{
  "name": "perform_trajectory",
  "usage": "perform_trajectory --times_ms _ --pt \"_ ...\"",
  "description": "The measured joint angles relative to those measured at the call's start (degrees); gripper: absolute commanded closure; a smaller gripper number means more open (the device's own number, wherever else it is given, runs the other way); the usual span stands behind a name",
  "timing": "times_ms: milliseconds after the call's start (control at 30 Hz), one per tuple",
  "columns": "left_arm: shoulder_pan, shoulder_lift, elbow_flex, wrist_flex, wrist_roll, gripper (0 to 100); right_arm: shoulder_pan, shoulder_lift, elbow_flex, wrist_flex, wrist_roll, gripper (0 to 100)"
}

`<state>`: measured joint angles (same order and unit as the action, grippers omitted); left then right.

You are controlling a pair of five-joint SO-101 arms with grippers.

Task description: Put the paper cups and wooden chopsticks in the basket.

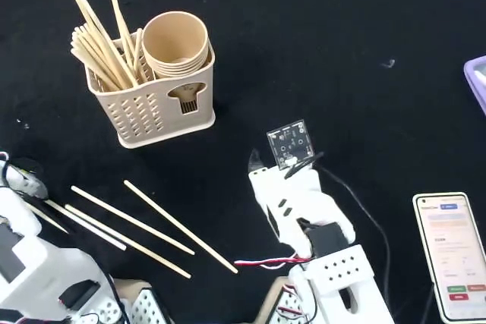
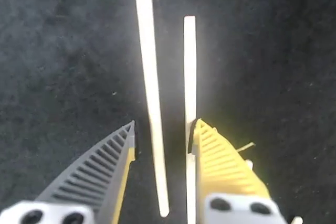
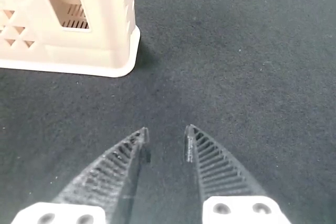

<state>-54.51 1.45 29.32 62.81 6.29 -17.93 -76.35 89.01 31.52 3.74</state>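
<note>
The beige slotted basket (image 1: 156,108) stands at the back left and holds a bundle of wooden chopsticks (image 1: 99,36) and stacked paper cups (image 1: 176,42). Several loose chopsticks (image 1: 133,221) lie on the black cloth at the front left. My left gripper (image 2: 164,124) is open just above the cloth. One chopstick (image 2: 151,93) lies between its fingers and a second chopstick (image 2: 189,66) runs along the inner edge of the yellow finger (image 2: 220,161). My right gripper (image 3: 166,129) hangs open over bare cloth with nothing in it, a short way from the basket's corner (image 3: 105,51). It also shows mid-table (image 1: 256,161).
A phone (image 1: 452,256) with a lit screen lies at the front right. A purple object (image 1: 477,77) pokes in at the right edge. A small circuit board (image 1: 290,143) sits on the right arm. Open black cloth spans the middle and back right.
</note>
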Motion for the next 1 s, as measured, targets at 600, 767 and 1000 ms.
perform_trajectory --times_ms 600,767,1000 --pt "1.32 -1.32 9.05 -13.45 -0.26 97 0.0 0.0 0.0 0.0 0.0 88.1" --pt "1.32 -1.93 9.05 -13.45 1.76 97 0.0 0.0 0.0 0.0 0.0 88.1" --pt "-1.05 -10.99 4.57 -13.54 4.22 97 0.0 0.0 0.0 0.0 0.0 88.1"
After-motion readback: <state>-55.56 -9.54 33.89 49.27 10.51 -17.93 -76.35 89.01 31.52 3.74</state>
